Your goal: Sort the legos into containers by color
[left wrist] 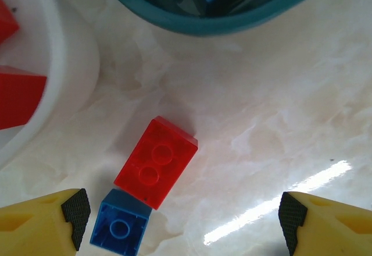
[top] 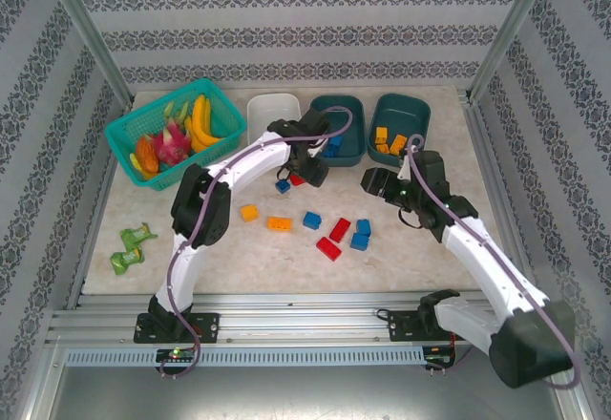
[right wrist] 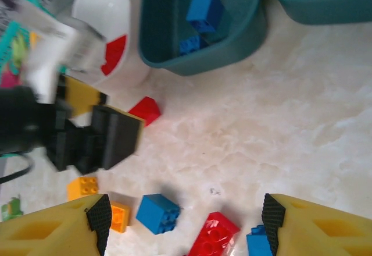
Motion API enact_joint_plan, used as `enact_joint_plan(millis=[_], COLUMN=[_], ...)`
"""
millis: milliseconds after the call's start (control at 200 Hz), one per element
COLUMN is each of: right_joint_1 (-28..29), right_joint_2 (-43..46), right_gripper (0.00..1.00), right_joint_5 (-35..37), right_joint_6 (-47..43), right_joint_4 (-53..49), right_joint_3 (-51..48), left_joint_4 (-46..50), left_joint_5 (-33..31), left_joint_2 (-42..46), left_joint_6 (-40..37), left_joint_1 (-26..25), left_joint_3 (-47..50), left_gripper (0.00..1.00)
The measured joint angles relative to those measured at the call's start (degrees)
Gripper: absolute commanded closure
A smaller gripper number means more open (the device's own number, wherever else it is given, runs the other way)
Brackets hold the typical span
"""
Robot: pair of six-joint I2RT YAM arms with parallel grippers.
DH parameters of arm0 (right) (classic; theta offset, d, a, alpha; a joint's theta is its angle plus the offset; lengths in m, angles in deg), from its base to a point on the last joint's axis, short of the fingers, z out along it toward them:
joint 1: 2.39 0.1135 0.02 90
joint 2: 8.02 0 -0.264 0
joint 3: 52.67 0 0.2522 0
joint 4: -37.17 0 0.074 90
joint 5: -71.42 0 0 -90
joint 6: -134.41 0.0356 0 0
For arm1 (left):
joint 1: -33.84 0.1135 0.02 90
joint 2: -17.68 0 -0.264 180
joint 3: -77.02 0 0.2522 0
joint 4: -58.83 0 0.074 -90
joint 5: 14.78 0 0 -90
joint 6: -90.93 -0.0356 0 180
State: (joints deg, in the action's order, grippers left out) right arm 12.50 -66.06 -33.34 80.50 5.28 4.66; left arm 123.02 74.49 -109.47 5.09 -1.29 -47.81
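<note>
While the left hand (left wrist: 183, 221) hangs wide open and empty over a red lego (left wrist: 156, 162) just beside a blue lego (left wrist: 120, 228) on the bench (left wrist: 279, 110), the right hand (right wrist: 186, 221) is likewise open, holding nothing. White container (left wrist: 70, 64): red pieces. Middle teal container (right wrist: 174, 46): blue. Right teal container (top: 401, 101): orange. Loose legos (top: 329, 229) lie between the arms.

We see a table (left wrist: 279, 110) with a polished, marble-look top. The legos (left wrist: 156, 162) are glossy moulded plastic; the teal tub (left wrist: 232, 20) is smooth and faintly shiny, the white tub (left wrist: 70, 64) nearer matt. The left tool (left wrist: 183, 212) is yellow plastic with black grainy pads (left wrist: 75, 209).
</note>
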Motion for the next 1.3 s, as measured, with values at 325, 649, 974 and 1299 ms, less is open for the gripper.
enact_joint_plan(millis=[325, 649, 974, 1299], right_joint_1=[0.0, 0.0, 0.0, 0.0], right_joint_2=[8.76, 11.91, 10.19, 8.24], right_gripper=[0.24, 0.24, 0.24, 0.24], right_joint_5=[-4.57, -7.65, -7.87, -7.87], right_joint_6=[4.13, 7.21, 7.5, 7.5], right_joint_4=[-1.31, -2.71, -2.84, -2.62], right_joint_3=[-3.85, -4.87, -4.87, -4.87], left_joint_4=[-1.92, -2.49, -2.82, -3.98], left_joint_5=[-1.51, -2.38, -2.56, -2.82], left_joint_2=[-4.57, -7.58, -7.93, -7.04], left_joint_6=[-5.35, -6.69, -6.8, -4.31], left_joint_1=[0.0, 0.02, 0.09, 0.07], left_joint_3=[-0.09, -1.73, -2.01, -0.63], left_gripper=[0.13, 0.17, 0.5, 0.7])
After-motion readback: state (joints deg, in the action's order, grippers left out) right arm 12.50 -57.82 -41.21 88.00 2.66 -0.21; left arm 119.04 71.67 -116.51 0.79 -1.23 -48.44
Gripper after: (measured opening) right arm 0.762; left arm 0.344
